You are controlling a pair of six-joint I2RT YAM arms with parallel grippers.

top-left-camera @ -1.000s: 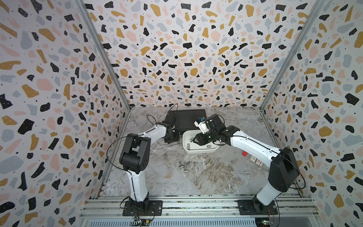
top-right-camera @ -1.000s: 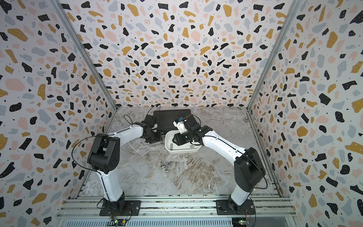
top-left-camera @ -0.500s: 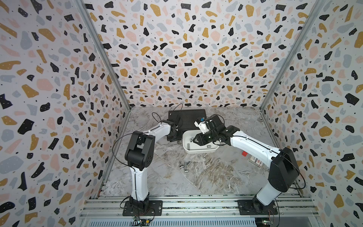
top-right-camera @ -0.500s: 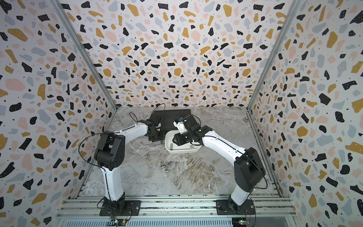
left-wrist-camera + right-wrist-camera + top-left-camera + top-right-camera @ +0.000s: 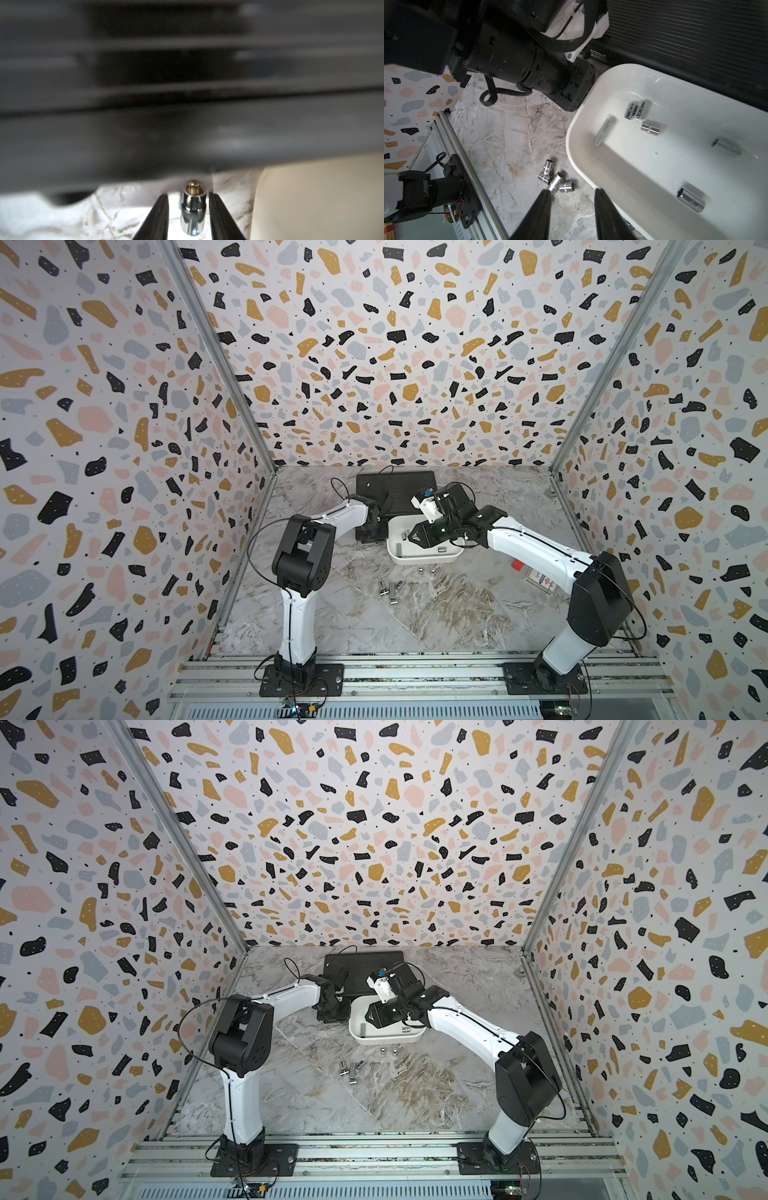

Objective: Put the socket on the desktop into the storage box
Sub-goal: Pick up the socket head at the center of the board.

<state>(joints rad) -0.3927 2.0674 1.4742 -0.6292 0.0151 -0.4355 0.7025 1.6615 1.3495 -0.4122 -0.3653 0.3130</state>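
Sockets [image 5: 390, 589] lie loose on the desktop [image 5: 436, 614] in the lower middle of both top views, just short of the storage box [image 5: 424, 561]. Six other sockets [image 5: 651, 128] lie inside the box. The right gripper [image 5: 573, 190] hangs over it, jaws apart and empty. Left of the box, the left gripper [image 5: 188, 197] straddles a single socket [image 5: 193, 207] on the desktop, jaws apart, with a gap showing on one side. Farthest back sits a black ribbed case [image 5: 399, 489].
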